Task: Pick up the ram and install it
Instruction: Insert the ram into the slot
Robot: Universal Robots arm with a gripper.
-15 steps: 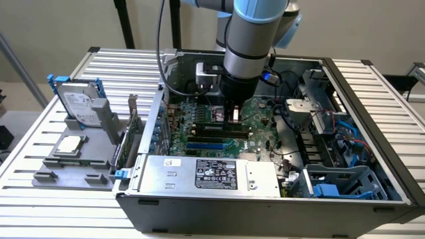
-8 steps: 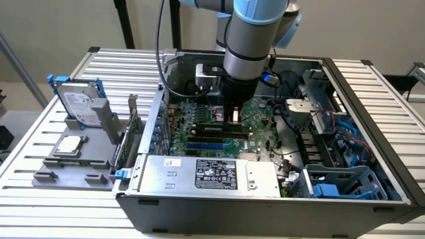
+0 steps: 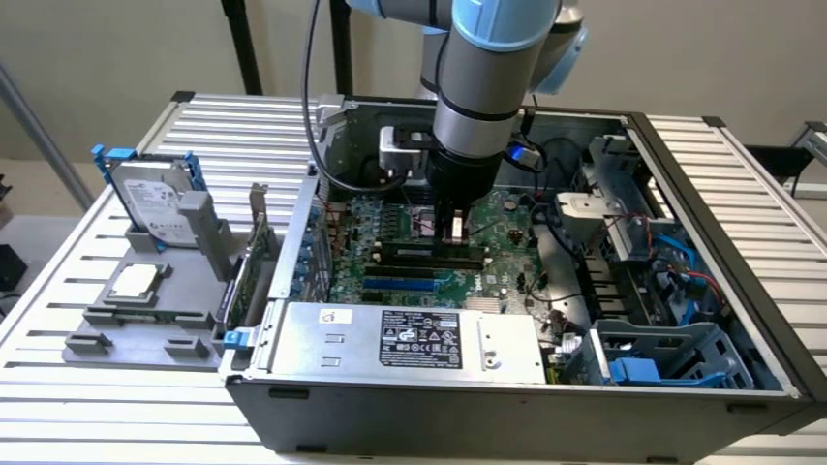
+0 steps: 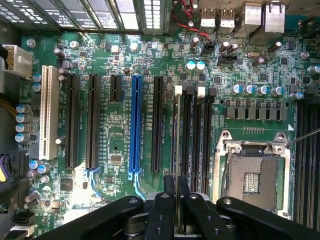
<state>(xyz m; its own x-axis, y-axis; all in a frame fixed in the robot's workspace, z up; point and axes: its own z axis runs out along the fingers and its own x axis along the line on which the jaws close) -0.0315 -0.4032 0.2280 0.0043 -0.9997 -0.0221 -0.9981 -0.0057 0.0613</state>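
The arm reaches down into the open computer case [image 3: 723,291], with the gripper [image 3: 451,231] low over the motherboard [image 3: 387,276]. In the wrist view, the gripper [image 4: 176,200] has its fingers drawn nearly together, pinching the ram [image 4: 177,150] by its upper edge. The module shows edge-on as a thin strip running down toward the memory slots [image 4: 192,130], directly over the slot nearest the long black expansion slot [image 4: 157,125]. Whether its lower edge already touches the slot cannot be told.

The white latch [image 4: 178,90] at the far end of that slot is in plain sight; whether it is folded back cannot be told.

Risks from this position:
- Misalignment. If the module sits slightly off the slot line or is tilted along its length, downward force would likely jam one end against the slot wall and stress the board.
- Key mismatch. If the notch does not meet the slot key, pressing would not seat the module and could damage the contacts.
- Slip. The grip covers a narrow part of the upper edge, so the module may pivot between the fingers under load.
- Closed latches would block seating.

The hard drive [image 3: 153,205] and processor chip [image 3: 135,281] rest on the grey fixture [image 3: 181,310] outside the case.
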